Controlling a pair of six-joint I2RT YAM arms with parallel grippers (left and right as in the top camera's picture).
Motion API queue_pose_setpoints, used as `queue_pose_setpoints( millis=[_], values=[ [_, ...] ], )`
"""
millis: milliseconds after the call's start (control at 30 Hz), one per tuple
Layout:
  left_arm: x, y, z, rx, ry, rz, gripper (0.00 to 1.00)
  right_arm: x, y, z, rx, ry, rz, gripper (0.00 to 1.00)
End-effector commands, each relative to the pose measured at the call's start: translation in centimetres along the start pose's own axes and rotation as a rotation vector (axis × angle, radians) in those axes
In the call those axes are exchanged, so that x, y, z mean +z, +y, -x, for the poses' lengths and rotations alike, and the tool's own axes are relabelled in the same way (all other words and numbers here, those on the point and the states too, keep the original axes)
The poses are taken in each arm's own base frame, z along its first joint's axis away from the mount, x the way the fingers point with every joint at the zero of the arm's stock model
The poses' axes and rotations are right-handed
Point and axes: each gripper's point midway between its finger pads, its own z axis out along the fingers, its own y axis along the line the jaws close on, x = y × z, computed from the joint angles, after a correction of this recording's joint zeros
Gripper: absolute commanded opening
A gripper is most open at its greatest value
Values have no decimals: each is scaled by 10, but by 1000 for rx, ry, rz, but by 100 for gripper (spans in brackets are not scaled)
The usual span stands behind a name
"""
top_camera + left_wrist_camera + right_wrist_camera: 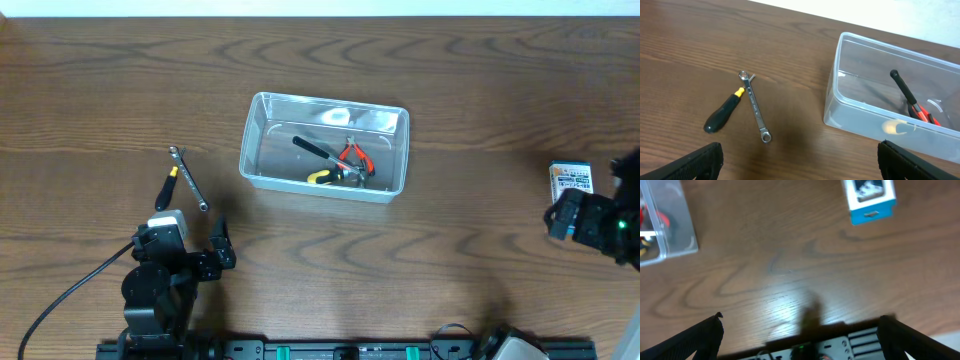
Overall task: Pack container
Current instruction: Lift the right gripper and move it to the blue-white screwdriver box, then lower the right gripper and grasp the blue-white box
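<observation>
The clear plastic container (pixel 253 150) stands mid-table. It holds a black-handled tool (pixel 315 148), red-handled pliers (pixel 355 155) and a yellow-handled tool (pixel 322 177). It also shows in the left wrist view (pixel 840 102) and at the left edge of the right wrist view (pixel 675 230). A silver wrench (pixel 188 178) (pixel 755 106) and a black-and-yellow screwdriver (pixel 167 188) (pixel 722 114) lie on the table left of it. My left gripper (pixel 195 245) (pixel 800 167) is open and empty, near the front edge, short of these tools. My right gripper (pixel 562 218) (pixel 800 340) is open and empty at the far right.
A small blue-and-white cardboard box (pixel 571 179) (pixel 870 200) lies at the right, just beyond my right gripper. The arms' base rail (pixel 340 350) runs along the table's front edge. A black cable (pixel 70 290) trails from the left arm.
</observation>
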Motion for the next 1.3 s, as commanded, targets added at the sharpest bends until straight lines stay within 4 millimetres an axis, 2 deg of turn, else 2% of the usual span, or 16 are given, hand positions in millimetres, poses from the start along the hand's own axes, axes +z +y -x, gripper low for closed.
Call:
queue_pose_setpoints(
  millis=[0, 200, 433, 600, 733, 933, 1067, 1267],
  values=[
    [-4, -2, 9, -5, -20, -6, 98, 26, -1, 11, -127, 75, 14, 99],
    [-4, -2, 8, -5, -19, -6, 98, 77, -48, 48, -140, 162, -164, 99],
    [-4, -2, 8, -5, -19, -6, 98, 125, -72, 88, -164, 137, -229, 99],
    [-4, -2, 8, -5, -19, -6, 98, 148, -81, 107, -379, 127, -228, 99],
    [-4, -2, 8, -5, -19, -6, 98, 164, -92, 112, -392, 133, -225, 99],
    [-4, -2, 8, -5, -18, -6, 98, 192, -116, 106, -329, 179, -209, 99],
    [-4, -2, 8, -5, -19, -6, 98, 209, -120, 103, -313, 198, -179, 99],
    [-4, -2, 8, -5, -19, -6, 98, 222, -117, 105, -311, 190, -144, 99]
  ],
)
